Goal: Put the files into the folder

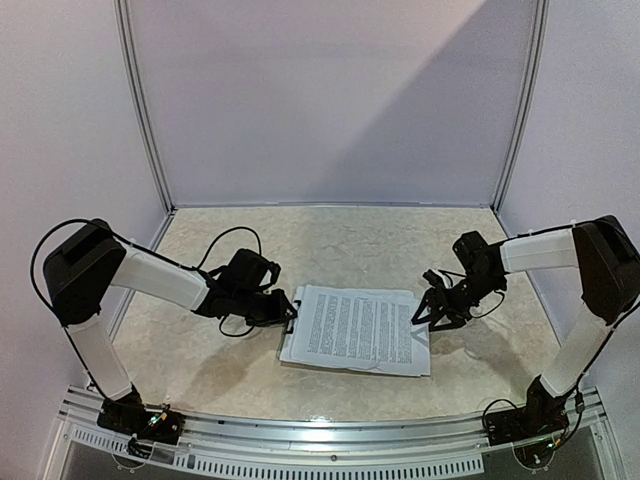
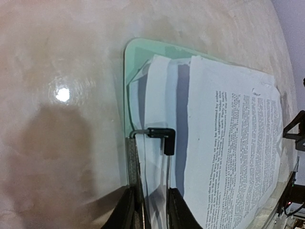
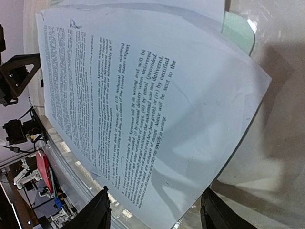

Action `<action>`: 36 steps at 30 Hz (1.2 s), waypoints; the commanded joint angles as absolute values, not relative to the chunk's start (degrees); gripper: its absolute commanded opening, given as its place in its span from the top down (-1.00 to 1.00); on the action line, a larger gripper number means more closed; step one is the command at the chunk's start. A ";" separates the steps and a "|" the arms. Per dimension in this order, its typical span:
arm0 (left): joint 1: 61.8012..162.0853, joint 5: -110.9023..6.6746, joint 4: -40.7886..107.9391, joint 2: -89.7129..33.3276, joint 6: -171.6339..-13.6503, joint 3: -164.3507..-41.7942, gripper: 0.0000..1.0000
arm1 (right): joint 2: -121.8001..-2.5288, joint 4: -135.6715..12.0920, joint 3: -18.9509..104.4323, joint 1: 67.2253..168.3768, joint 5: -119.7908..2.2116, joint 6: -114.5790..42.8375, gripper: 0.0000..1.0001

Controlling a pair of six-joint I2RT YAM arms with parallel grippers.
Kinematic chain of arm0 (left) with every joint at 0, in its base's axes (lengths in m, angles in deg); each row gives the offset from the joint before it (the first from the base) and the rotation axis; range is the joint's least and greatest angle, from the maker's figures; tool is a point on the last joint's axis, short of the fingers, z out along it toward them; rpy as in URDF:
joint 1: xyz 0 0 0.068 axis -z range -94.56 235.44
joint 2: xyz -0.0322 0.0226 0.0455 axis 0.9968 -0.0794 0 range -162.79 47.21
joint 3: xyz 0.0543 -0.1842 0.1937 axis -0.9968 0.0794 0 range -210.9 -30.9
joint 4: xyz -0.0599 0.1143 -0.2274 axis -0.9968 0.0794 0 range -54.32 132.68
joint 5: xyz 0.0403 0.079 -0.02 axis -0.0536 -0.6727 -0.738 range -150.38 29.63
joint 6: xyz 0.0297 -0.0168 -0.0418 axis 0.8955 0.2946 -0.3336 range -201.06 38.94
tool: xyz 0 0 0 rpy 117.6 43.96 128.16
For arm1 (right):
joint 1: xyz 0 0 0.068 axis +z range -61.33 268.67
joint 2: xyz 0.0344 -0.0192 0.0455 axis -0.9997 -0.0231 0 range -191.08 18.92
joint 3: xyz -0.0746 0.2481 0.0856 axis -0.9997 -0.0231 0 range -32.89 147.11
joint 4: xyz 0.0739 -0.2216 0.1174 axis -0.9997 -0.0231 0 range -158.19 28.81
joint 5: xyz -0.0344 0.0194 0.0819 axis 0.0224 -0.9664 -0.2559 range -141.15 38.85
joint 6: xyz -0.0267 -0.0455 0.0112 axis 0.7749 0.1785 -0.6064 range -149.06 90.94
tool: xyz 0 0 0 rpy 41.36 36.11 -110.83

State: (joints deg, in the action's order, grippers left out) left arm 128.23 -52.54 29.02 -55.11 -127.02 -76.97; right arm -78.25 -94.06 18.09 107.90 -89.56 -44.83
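My left gripper (image 1: 284, 312), left of centre in the overhead view, is pinched shut on the black clip (image 2: 162, 135) of the mint folder (image 2: 143, 53). My right gripper (image 1: 426, 312) stands well open, straddling the right edge of the files (image 1: 358, 328), which lie on the folder at centre. I should hold the clip down and slide the sheets squarely left under it, low and slow so they don't buckle.

The files (image 1: 355, 328) cover nearly all of the folder (image 2: 143, 52); from above their print is too small to read; the left gripper fingers (image 2: 125, 212) are cut off at 6 o'clock, perhaps hiding the base of the clip (image 2: 162, 136); the right gripper fingers (image 3: 97, 214) are cropped at 6 o'clock too.
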 commanded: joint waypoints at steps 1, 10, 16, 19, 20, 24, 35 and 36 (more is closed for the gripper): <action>129.48 -52.75 35.50 -58.34 -127.71 -75.86 1.00 | -78.97 -91.77 19.99 108.06 -92.85 -46.16 -0.26; 129.56 -52.75 35.50 -58.13 -127.61 -75.82 1.00 | -78.89 -91.57 19.82 108.30 -92.51 -46.34 -0.26; 129.56 -52.82 35.50 -57.87 -127.54 -75.65 1.00 | -75.66 -96.39 21.95 108.19 -82.41 -41.42 -0.29; 129.56 -52.92 35.50 -57.82 -127.30 -75.56 1.00 | -73.04 -99.24 24.83 108.16 -73.49 -37.05 -0.31; 129.56 -52.98 35.50 -57.82 -127.17 -75.53 1.00 | -71.66 -99.41 25.94 108.18 -73.09 -34.53 -0.32; 129.56 -52.66 35.50 -57.91 -127.20 -75.59 1.00 | -69.18 -98.57 29.10 109.26 -78.49 -30.87 -0.38; 129.56 -52.06 35.33 -58.70 -126.89 -76.52 1.00 | -76.07 -77.03 31.27 127.42 -92.01 -19.98 -0.13; 129.56 -51.95 35.33 -58.53 -126.93 -76.52 1.00 | -77.47 -75.62 31.92 128.39 -92.46 -19.54 -0.10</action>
